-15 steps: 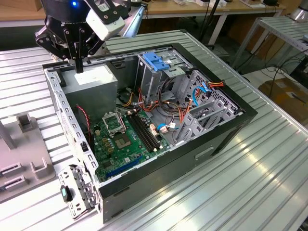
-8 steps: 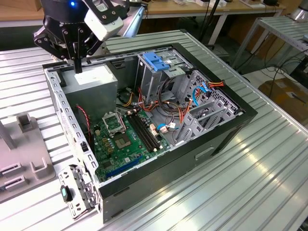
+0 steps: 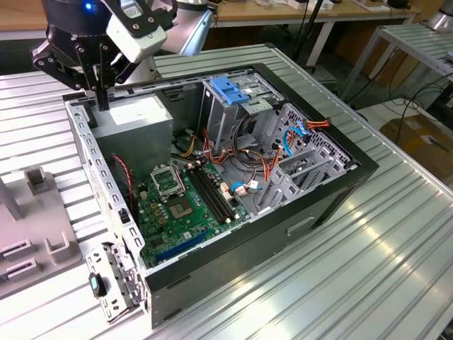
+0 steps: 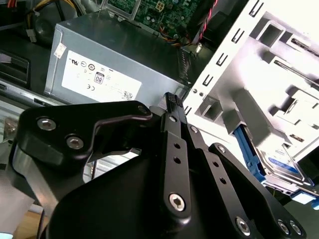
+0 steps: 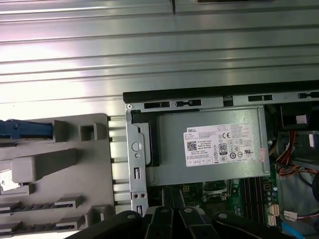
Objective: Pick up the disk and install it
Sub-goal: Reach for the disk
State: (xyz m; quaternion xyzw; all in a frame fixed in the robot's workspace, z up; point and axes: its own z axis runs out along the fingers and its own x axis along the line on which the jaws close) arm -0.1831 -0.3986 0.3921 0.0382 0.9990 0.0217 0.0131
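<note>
The disk (image 4: 283, 164) stands in a slot of the light grey holder (image 4: 259, 74), showing its blue-and-white label and a blue side rail. In the first wrist view its blue rail (image 5: 25, 129) sticks out of that holder (image 5: 55, 164). My gripper (image 3: 103, 103) hangs over the back corner of the open computer case (image 3: 333, 191), beside the power-supply box (image 3: 134, 117) and apart from the disk. Its black fingers (image 4: 172, 102) lie together with nothing between them. They are low in the first wrist view, over the motherboard edge (image 5: 172, 196).
The grey power-supply box (image 5: 214, 147) with a white sticker fills the case corner. A tall metal cage with a light-blue latch (image 3: 230, 91) stands at the case's far side, with loose cables and the green motherboard (image 3: 184, 205) in between. The case rests on a ribbed metal table (image 3: 368, 276).
</note>
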